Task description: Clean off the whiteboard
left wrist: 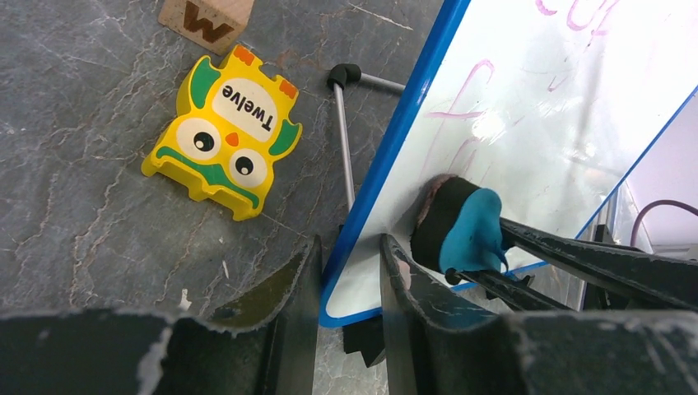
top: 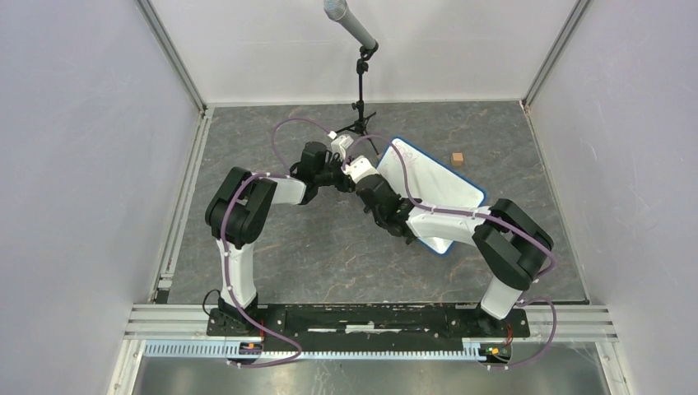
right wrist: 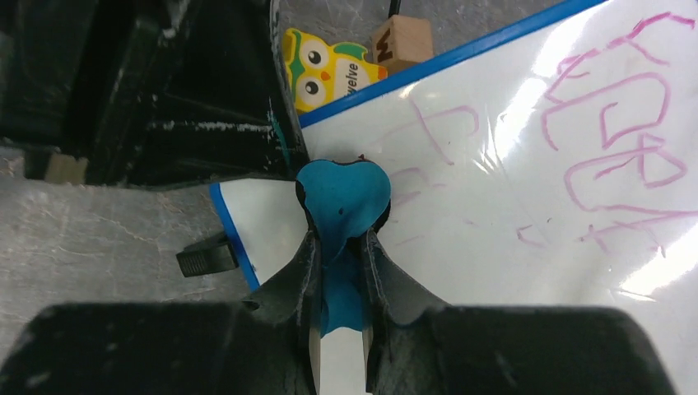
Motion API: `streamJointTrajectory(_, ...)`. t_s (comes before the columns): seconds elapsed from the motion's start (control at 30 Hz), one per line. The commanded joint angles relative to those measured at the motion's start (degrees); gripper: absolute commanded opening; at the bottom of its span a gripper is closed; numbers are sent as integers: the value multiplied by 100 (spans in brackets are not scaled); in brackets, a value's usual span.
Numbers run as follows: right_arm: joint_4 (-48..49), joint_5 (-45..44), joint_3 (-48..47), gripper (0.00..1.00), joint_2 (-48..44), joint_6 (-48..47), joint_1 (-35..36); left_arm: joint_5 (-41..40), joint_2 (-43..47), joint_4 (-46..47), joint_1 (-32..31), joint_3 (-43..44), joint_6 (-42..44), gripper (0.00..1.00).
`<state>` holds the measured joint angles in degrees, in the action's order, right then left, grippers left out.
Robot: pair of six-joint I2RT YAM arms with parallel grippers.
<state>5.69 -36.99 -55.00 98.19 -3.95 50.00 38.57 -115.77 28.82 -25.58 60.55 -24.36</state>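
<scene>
The whiteboard point(top: 432, 185), white with a blue rim, stands tilted up off the table. Its face point(right wrist: 510, 206) carries pink scribbles, bold on the right and faint near the eraser. My left gripper point(left wrist: 351, 243) is shut on the whiteboard point(left wrist: 527, 99) near a lower corner, one finger on each side of the rim. My right gripper point(right wrist: 339, 239) is shut on the blue-and-black eraser point(right wrist: 342, 193). The eraser's dark pad point(left wrist: 461, 226) presses against the board's face close to that held corner. In the top view both grippers meet at the board's left edge.
A yellow owl toy marked "Twelve" point(left wrist: 222, 136) lies on the grey table behind the board, beside a wooden letter block point(left wrist: 206, 20). A microphone stand point(top: 360, 82) rises at the back, one tripod leg point(left wrist: 344, 140) near the board. White walls enclose the table.
</scene>
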Motion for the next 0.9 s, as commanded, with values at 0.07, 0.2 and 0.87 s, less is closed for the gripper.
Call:
streamJointTrajectory(0.07,-103,213,-516,16,-359,230,-233,-302,96,139,-30,-35,89,37)
streamJointTrajectory(0.2,-186,-62,-539,17,-754,31,-541,-297,112,154,-26,-40,72,37)
streamJointTrajectory(0.87,-43,-63,-274,16,340,636,-60,-368,117,63,14,-26,151,35)
